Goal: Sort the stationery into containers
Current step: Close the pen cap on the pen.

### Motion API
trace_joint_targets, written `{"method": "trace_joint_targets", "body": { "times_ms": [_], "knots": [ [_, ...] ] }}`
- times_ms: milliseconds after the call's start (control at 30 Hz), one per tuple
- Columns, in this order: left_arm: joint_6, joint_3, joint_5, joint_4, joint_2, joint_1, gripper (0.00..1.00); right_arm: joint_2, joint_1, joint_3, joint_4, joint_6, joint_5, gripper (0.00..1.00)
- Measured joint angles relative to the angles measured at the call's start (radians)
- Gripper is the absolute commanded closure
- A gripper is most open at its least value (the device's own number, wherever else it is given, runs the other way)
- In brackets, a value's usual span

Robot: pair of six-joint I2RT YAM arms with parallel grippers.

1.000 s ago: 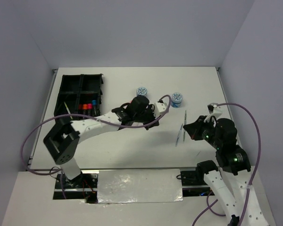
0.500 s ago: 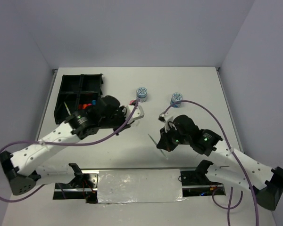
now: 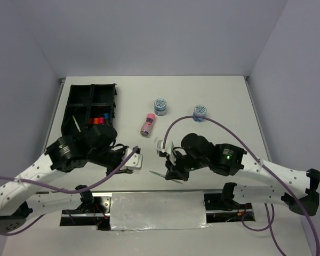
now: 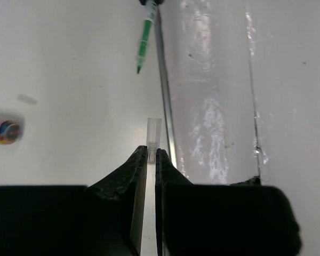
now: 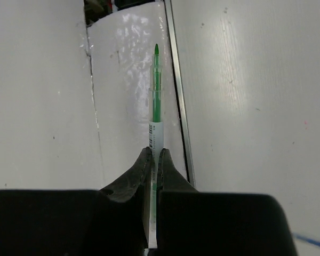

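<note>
So my right gripper (image 5: 153, 154) was clamped tight on the green pen (image 5: 156, 101), gripping its middle. The tip stuck out over the bare white top of the table (image 3: 224, 96). My left gripper (image 4: 152, 156) was pinched almost closed on a short clear piece (image 4: 153, 132), hovering just left of the pen. Couldn't tell what that piece actually was. The pink tube (image 3: 147, 125) lay loose mid-table, with one tub (image 3: 160, 105) and the other tub (image 3: 200, 111) beyond it. All of that was well apart from the tray (image 3: 77, 101) at far left, which had the markers (image 3: 98, 120) in one compartment.
</note>
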Motion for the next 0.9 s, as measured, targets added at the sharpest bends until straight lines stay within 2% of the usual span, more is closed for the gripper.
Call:
{"method": "trace_joint_targets", "body": {
  "times_ms": [167, 333, 600, 900],
  "knots": [
    [0.004, -0.001, 0.111, -0.011, 0.079, -0.027, 1.0, 0.032, 0.004, 0.137, -0.087, -0.052, -0.028, 1.0],
    [0.005, 0.0, 0.156, -0.018, 0.121, -0.056, 1.0, 0.072, 0.021, 0.146, -0.163, -0.054, -0.035, 1.0],
    [0.0, 0.0, 0.134, -0.029, 0.15, -0.09, 1.0, 0.074, 0.069, 0.115, -0.216, -0.014, -0.026, 1.0],
    [-0.004, 0.003, 0.013, -0.001, 0.175, -0.13, 0.99, 0.103, 0.095, 0.082, -0.199, 0.034, -0.047, 1.0]
  ]
}}
